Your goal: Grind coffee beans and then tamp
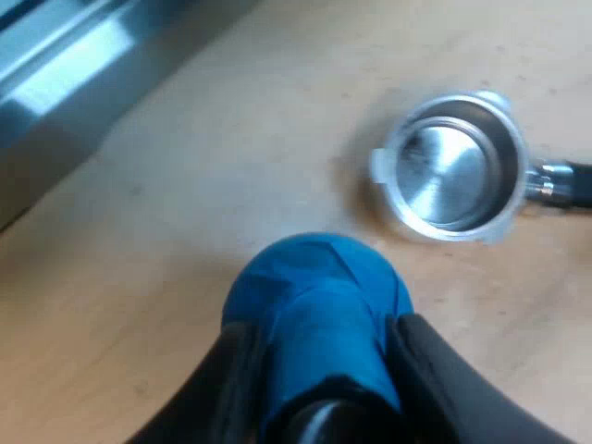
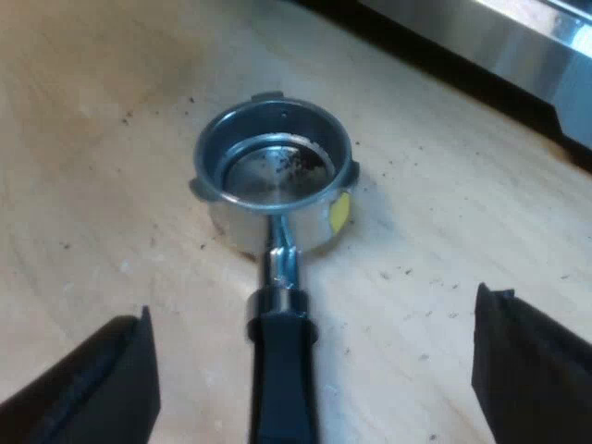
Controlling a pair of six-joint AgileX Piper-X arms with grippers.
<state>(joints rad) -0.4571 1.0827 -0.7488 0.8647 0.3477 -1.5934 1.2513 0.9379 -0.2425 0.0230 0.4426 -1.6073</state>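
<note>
Left fingers (image 1: 435, 379) clamped on the tamper (image 1: 314, 287); right fingers (image 2: 102, 379) wide apart astride the handle (image 2: 282, 379).
The holder (image 2: 273, 176) lies on the table (image 2: 92, 139), basket nearly empty, so grinding comes first: close squarely on the handle, lift level. Pale wood, specked with grounds; machine (image 2: 518, 46) close by.

bright warm light, glare inside holder (image 1: 453, 171), soft shadows
</note>
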